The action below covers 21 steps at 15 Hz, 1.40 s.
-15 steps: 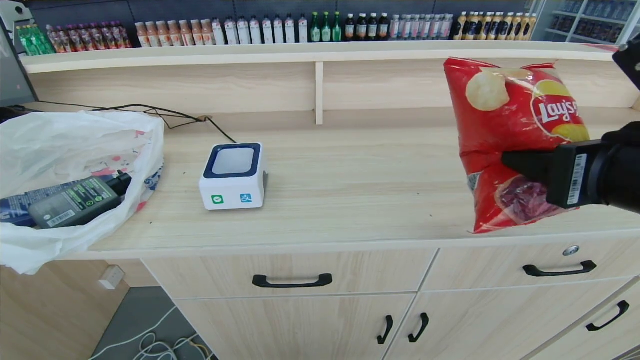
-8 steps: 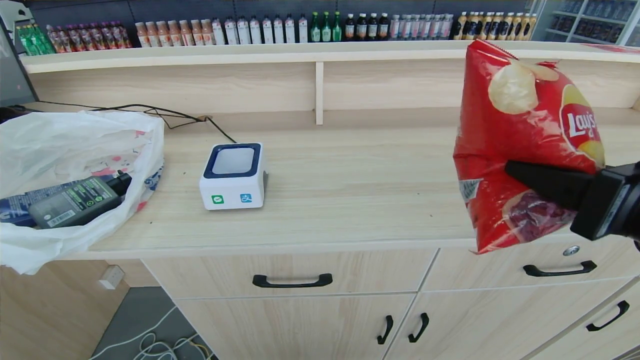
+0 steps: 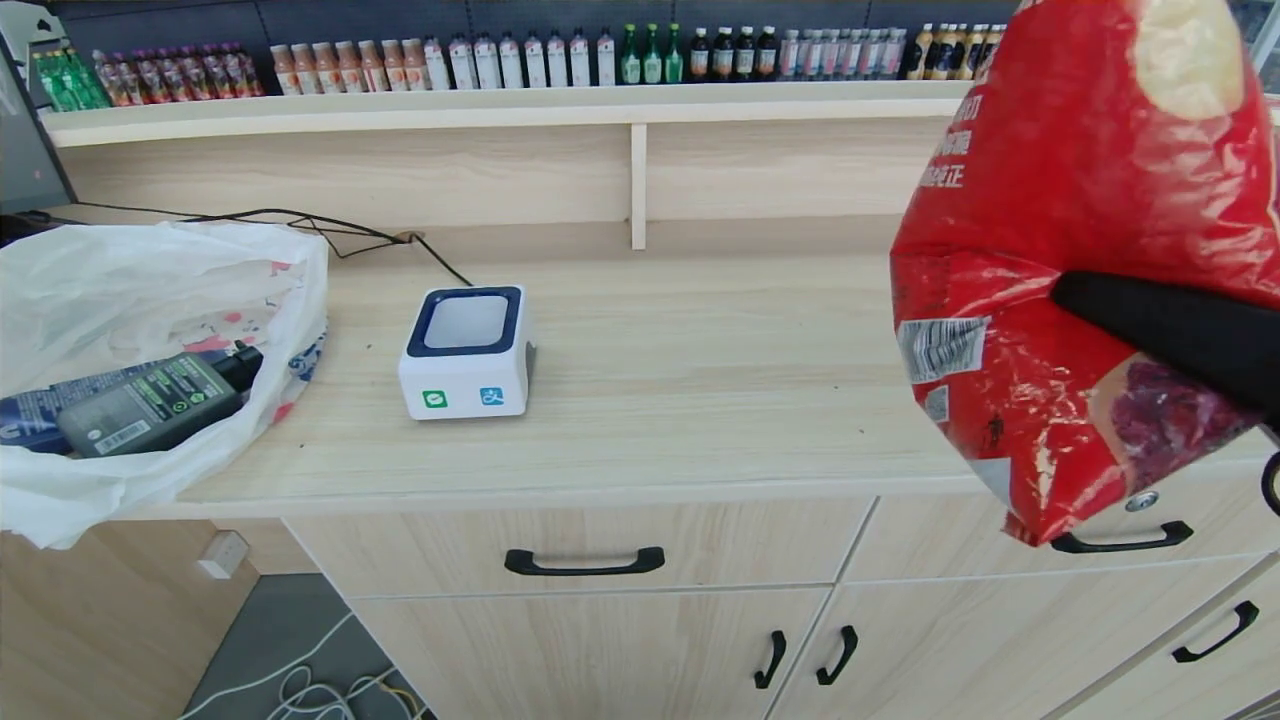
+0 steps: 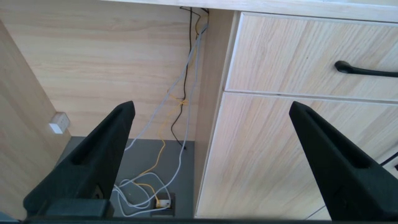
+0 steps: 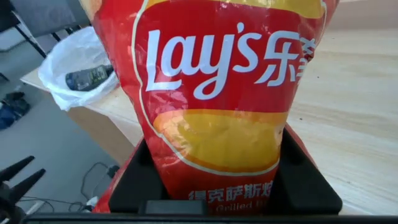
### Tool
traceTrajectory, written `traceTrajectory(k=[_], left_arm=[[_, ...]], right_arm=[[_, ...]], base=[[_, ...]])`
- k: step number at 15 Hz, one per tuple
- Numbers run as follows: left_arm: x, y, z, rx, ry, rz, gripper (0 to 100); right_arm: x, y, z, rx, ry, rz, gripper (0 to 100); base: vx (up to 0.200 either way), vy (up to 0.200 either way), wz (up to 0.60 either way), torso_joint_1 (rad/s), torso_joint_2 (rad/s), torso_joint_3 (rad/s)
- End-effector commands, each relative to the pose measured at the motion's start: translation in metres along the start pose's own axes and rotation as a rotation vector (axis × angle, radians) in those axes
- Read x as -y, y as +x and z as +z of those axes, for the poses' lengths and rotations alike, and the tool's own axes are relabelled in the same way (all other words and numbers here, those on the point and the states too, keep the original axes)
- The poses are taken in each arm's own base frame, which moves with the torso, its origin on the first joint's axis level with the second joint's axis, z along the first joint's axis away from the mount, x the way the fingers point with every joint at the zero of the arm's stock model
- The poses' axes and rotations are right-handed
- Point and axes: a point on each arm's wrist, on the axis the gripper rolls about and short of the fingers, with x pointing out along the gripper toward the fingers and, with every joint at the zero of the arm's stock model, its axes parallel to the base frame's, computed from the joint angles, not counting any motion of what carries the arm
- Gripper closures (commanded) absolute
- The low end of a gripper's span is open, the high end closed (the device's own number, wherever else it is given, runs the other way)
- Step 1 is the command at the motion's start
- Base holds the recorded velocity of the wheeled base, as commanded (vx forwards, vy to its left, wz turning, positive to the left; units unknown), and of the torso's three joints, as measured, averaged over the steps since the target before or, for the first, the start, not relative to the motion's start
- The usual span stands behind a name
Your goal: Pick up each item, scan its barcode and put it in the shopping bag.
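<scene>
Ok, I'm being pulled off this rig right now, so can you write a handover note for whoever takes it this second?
Right pincer: shut on the chips, held in the air over the counter's right end, barcode on the side facing the scanner.
Left pincer: open, holding nothing, low by the cabinet front.
Scanner: on the counter, left of centre.
Bag: open at the counter's left end, with a bottle inside.
Done: bottle bagged, chips picked up.
Left: probably bring the chips' barcode to the scanner, then drop them in the bag.
</scene>
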Motion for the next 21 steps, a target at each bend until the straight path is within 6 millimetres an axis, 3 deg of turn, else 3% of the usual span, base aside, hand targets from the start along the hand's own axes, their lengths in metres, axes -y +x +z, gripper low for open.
traceTrajectory(k=[1,6,12,15,21], left_arm=[[0.000,0.000,0.000,0.000,-0.001,0.000,0],[0.000,0.000,0.000,0.000,-0.001,0.000,0],[0.000,0.000,0.000,0.000,-0.001,0.000,0],[0.000,0.000,0.000,0.000,-0.001,0.000,0],[0.000,0.000,0.000,0.000,0.001,0.000,0]], right_arm=[[0.003,-0.001,-0.006,-0.004,0.043,0.030,100],[0.010,0.004,-0.014,0.002,0.158,0.165,100],[0.018,0.038,-0.037,0.077,0.276,0.234,100],[0.019,0.031,-0.050,0.083,0.341,0.328,100],[0.026,0.036,-0.075,0.119,0.477,0.377,100]], base=[[0.000,0.000,0.00,0.000,0.00,0.000],[0.000,0.000,0.00,0.000,0.00,0.000],[0.000,0.000,0.00,0.000,0.00,0.000],[0.000,0.000,0.00,0.000,0.00,0.000],[0.000,0.000,0.00,0.000,0.00,0.000]])
